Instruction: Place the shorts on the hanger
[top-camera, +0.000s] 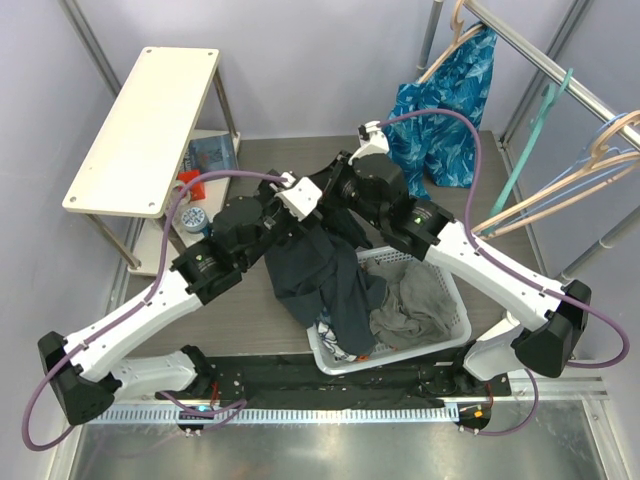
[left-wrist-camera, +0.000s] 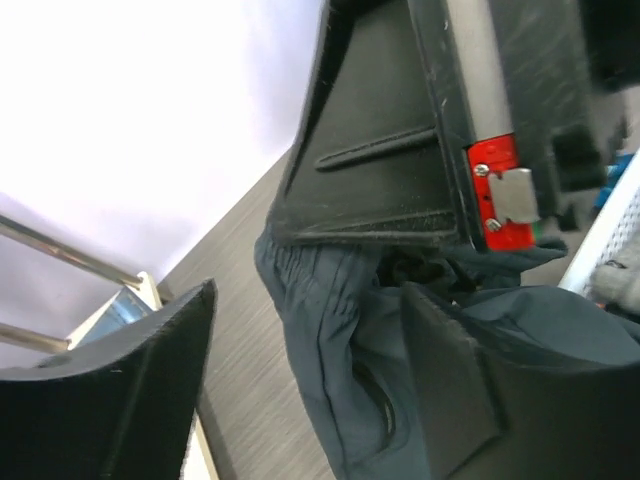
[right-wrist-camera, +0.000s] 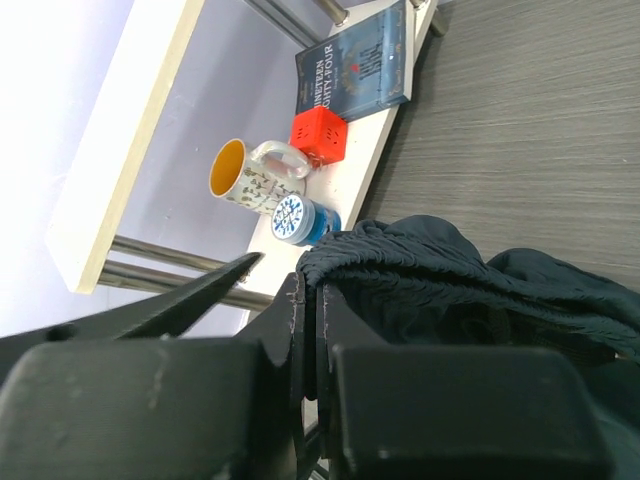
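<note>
pale lilac walls close in a grey wood-grain worktop (top-camera: 240, 325). seen from the top, a metal rail (top-camera: 540, 55) runs from 1 to 3 o'clock, carrying a blue leaf-print garment (top-camera: 450, 110). at 3 o'clock it also carries the hanger (top-camera: 560, 190), bare and well apart from the shorts. a side shelf (top-camera: 140, 130) stands at 10 o'clock. a white basket (top-camera: 340, 360) sits toward 5 o'clock with a grey cloth (top-camera: 410, 305) inside. the shorts (top-camera: 315, 270) hang at centre, held up off the worktop, their lower end falling into the basket's 9 o'clock side. the right tool (right-wrist-camera: 308, 290) is pinched tight on the gathered waistband. the left tool (left-wrist-camera: 310, 300) has its fingers spread wide, with fabric lying between them and nothing clamped. a book (right-wrist-camera: 355, 65), a mug (right-wrist-camera: 245, 175) and a red cube (right-wrist-camera: 320, 135) rest on the shelf's lower board.
</note>
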